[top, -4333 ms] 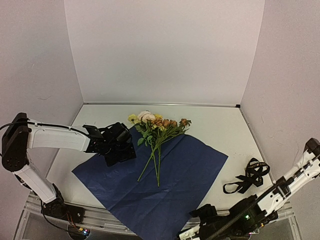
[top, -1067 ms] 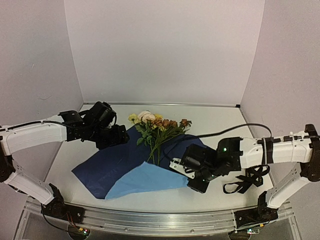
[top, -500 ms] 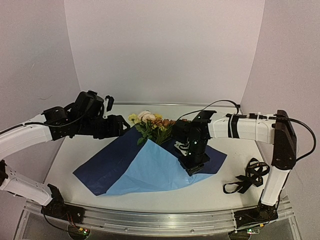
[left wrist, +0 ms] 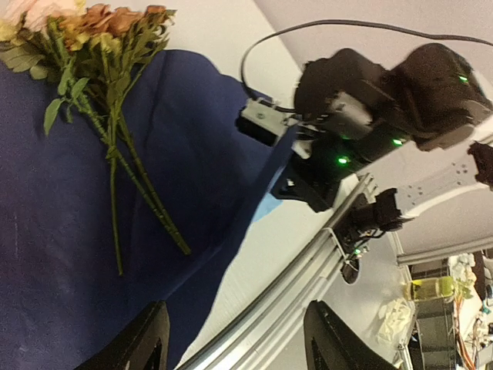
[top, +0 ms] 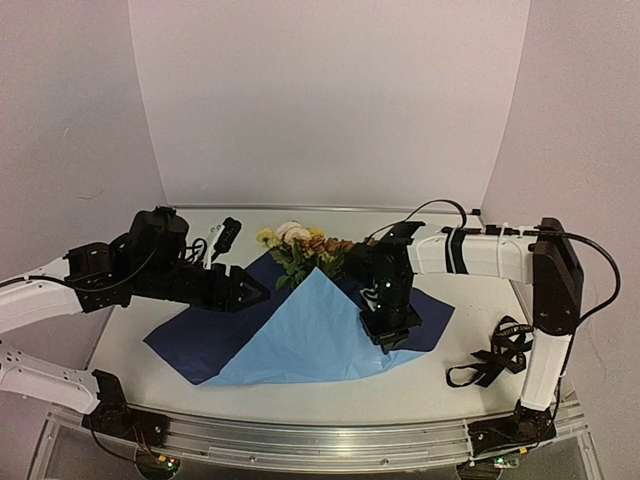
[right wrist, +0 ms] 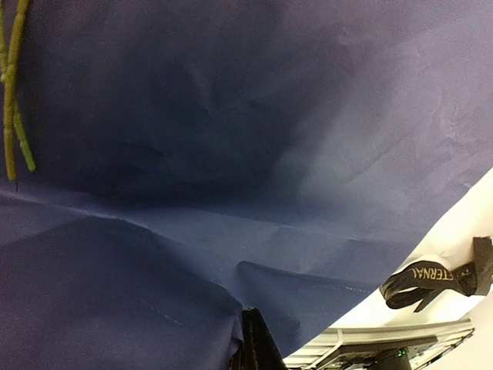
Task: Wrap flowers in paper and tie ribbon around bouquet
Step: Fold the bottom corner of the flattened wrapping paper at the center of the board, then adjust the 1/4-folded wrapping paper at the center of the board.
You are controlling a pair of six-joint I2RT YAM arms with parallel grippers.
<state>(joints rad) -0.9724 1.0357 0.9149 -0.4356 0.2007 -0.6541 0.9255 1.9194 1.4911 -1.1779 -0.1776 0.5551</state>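
Wrapping is only begun: the right hand point(top: 388, 328), pinched shut on the paper point(top: 300, 340) mid-frame, holds one side folded over the flowers point(top: 300, 247) at upper middle, the left hand point(top: 248, 290) hovers open and empty, and the ribbon point(top: 500, 352) lies unused at lower right.

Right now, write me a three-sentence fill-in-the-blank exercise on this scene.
1. The folded-over flap of the paper shows its light ____ face.
2. The right pincer is shut on the ____.
3. In the top view, the ribbon lies to the ____ of the paper.

Missing words: blue; paper; right.
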